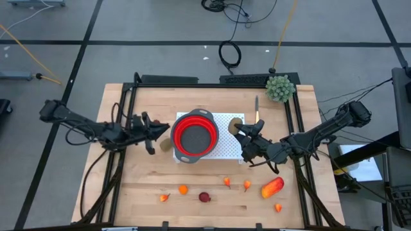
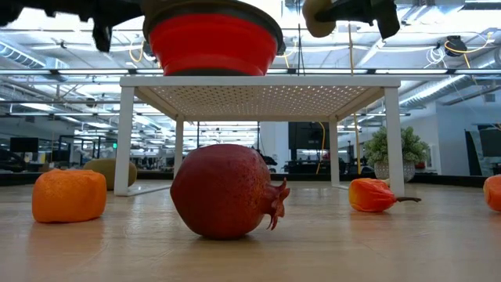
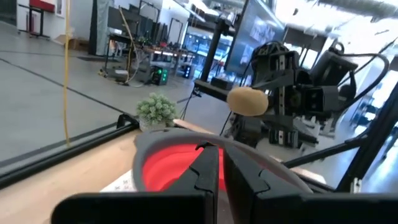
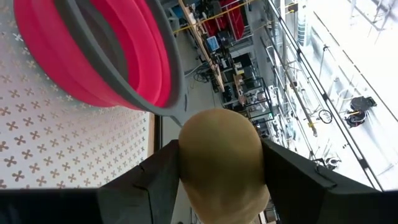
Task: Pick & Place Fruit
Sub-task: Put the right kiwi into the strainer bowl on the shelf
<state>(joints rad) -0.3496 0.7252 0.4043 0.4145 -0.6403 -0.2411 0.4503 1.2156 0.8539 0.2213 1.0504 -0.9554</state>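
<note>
My right gripper (image 1: 242, 130) is shut on a brown kiwi-like oval (image 1: 235, 126), held in the air just right of the red bowl with a grey rim (image 1: 192, 136), which stands on a white perforated stand (image 1: 225, 146). My left gripper (image 1: 162, 132) is shut, its tips at the bowl's left rim. A second kiwi (image 1: 166, 145) lies on the table left of the stand. Near the front edge rest a dark red ball (image 1: 204, 197), small orange bits (image 1: 183, 189) and a red-orange oblong (image 1: 272, 187). My left gripper has its shut fingers (image 3: 208, 169) at the bowl's grey rim (image 3: 163, 139), on the bowl's left side; whether they touch it I cannot tell. My right gripper pinches the kiwi's sides (image 4: 219, 155) between its two fingers, coming from the table's right. The kiwi (image 2: 319, 17) is lifted clear, at bowl height above the stand.
A green bushy ball (image 1: 280, 88) sits at the far right corner, and a slim knife (image 1: 256, 109) lies by the stand's far right side. In the low view the dark red ball (image 2: 223, 190) and an orange piece (image 2: 69, 195) lie in front of the stand's legs (image 2: 124, 141).
</note>
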